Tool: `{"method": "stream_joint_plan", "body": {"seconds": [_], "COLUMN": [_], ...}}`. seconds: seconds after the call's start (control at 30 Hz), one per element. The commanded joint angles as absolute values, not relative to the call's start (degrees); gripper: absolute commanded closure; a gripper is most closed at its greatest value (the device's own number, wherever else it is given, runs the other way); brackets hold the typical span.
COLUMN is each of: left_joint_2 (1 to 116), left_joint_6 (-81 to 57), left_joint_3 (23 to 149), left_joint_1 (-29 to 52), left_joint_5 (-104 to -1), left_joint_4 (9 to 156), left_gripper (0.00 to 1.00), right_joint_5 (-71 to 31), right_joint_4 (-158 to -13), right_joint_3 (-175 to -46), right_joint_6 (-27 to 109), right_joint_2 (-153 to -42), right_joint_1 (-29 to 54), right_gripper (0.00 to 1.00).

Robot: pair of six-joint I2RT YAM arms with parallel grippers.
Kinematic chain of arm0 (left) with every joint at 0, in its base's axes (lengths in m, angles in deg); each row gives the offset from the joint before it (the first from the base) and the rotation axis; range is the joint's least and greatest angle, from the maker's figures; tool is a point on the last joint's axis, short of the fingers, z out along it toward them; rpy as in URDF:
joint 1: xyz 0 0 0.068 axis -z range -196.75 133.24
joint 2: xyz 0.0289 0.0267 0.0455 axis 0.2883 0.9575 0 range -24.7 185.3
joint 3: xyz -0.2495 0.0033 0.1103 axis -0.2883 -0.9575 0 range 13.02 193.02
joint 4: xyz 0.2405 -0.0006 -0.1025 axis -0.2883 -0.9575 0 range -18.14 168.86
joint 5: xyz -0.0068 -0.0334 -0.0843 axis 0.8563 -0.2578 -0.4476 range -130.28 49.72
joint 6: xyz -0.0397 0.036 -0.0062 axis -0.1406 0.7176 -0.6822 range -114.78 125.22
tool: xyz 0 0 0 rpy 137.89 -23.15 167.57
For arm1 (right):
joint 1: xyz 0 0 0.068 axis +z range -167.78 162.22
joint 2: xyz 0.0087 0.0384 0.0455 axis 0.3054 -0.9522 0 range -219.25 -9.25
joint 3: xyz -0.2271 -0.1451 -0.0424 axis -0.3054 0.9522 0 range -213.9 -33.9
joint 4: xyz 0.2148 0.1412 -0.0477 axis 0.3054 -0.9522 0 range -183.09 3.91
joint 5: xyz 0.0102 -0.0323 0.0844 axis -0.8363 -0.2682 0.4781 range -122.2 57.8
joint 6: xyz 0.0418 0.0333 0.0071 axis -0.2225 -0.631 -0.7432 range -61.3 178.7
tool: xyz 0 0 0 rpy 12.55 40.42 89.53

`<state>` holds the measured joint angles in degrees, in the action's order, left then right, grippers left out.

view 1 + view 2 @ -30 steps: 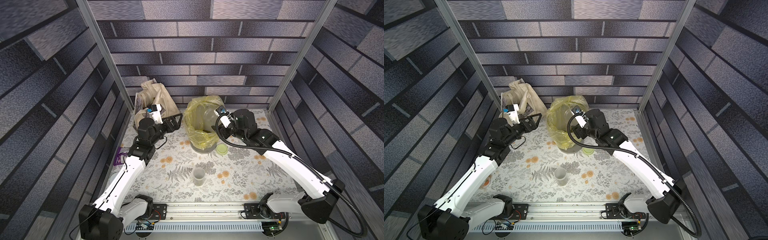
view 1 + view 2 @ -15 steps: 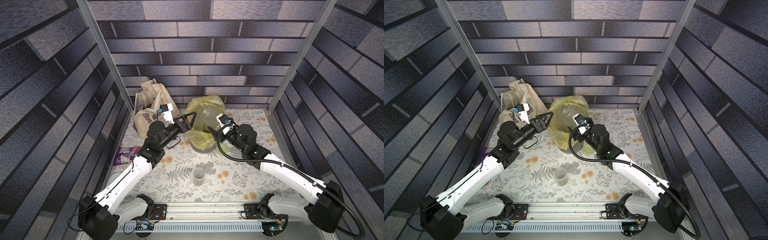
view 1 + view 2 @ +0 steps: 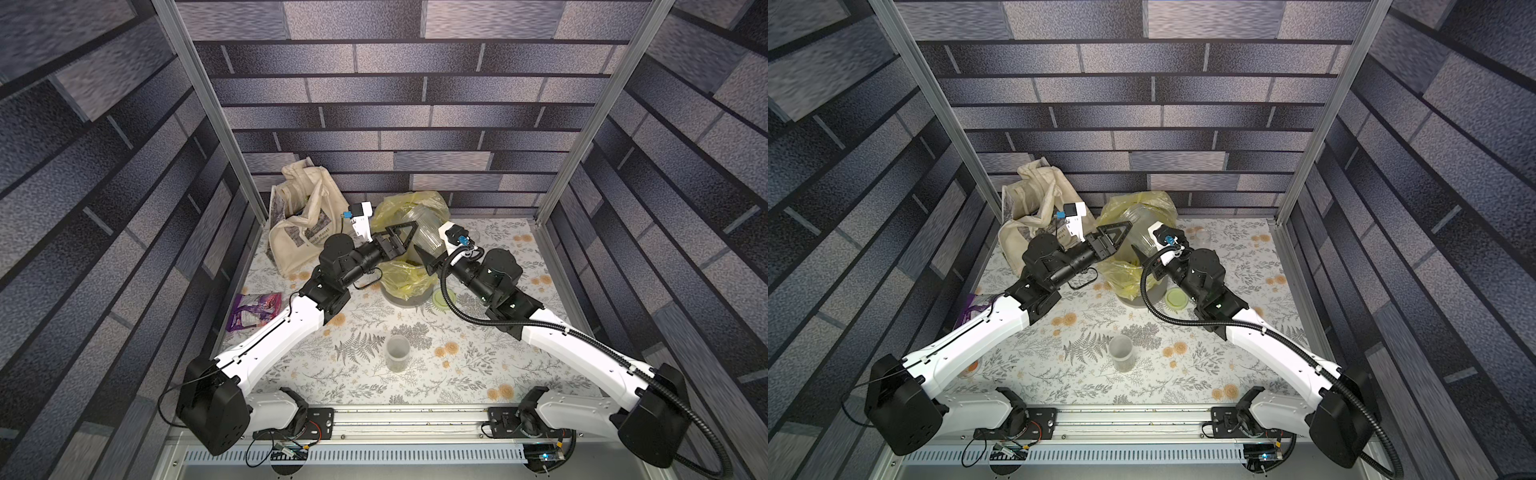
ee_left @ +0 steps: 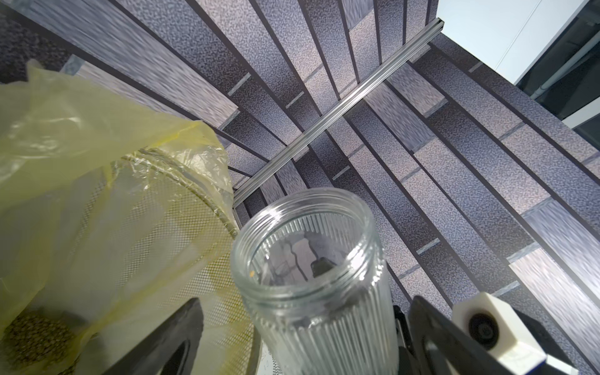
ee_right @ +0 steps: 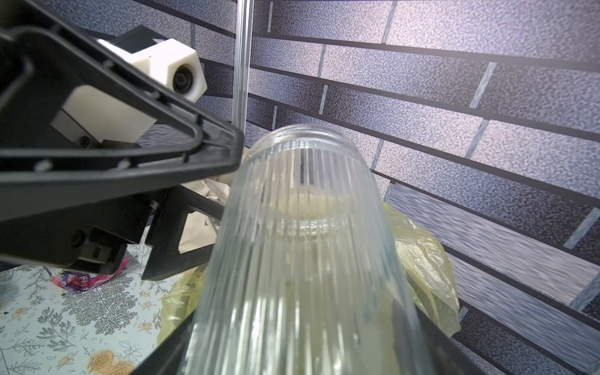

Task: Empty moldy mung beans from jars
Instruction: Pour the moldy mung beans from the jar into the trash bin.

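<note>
My right gripper [image 5: 298, 328] is shut on the wide ribbed clear jar [image 3: 427, 231] [image 5: 302, 227]. It holds the jar lidless, on its side, just above the near rim of the grey bin lined with a yellow bag [image 3: 405, 286]. The jar [image 4: 308, 279] looks empty inside. My left gripper [image 4: 306, 328] [image 3: 409, 242] is open, with its fingertips close to the jar, not pressing it. Mung beans [image 4: 32, 337] lie in the yellow bag. The lime-green lid [image 3: 442, 298] rests on the table beside the bin. A tall slim jar [image 3: 397, 353] stands in front, empty.
A beige tote bag [image 3: 303, 224] stands at the back left, close behind my left wrist. A purple packet [image 3: 253, 309] lies by the left wall. A small clear item [image 3: 1202, 235] sits at the back right of the bin. Brick-pattern walls close in three sides.
My left gripper swung right from the tote bag toward the jar. My right arm raised the jar a little over the bin and turned it.
</note>
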<state>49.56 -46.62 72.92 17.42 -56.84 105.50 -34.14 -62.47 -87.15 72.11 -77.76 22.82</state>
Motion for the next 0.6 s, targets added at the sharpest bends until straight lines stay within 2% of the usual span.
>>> {"method": "stream_joint_plan", "body": {"seconds": [0.0,0.57], "left_joint_2": [50.59,56.19], "left_joint_6": [-47.6,-45.33], "left_joint_3": [75.74,77.79], "left_joint_1": [18.11,19.67], "left_joint_5": [-57.96,-54.67], "left_joint_4": [108.91,109.09], "left_gripper": [0.0,0.01], "right_joint_5": [-31.55,-23.62], "right_joint_4": [-55.51,-50.65], "right_joint_3": [-86.53,-85.79], "right_joint_6": [70.24,63.52], "right_joint_2": [-76.03,-76.86], "right_joint_1": [22.9,22.98], "right_gripper": [0.72,0.71]}}
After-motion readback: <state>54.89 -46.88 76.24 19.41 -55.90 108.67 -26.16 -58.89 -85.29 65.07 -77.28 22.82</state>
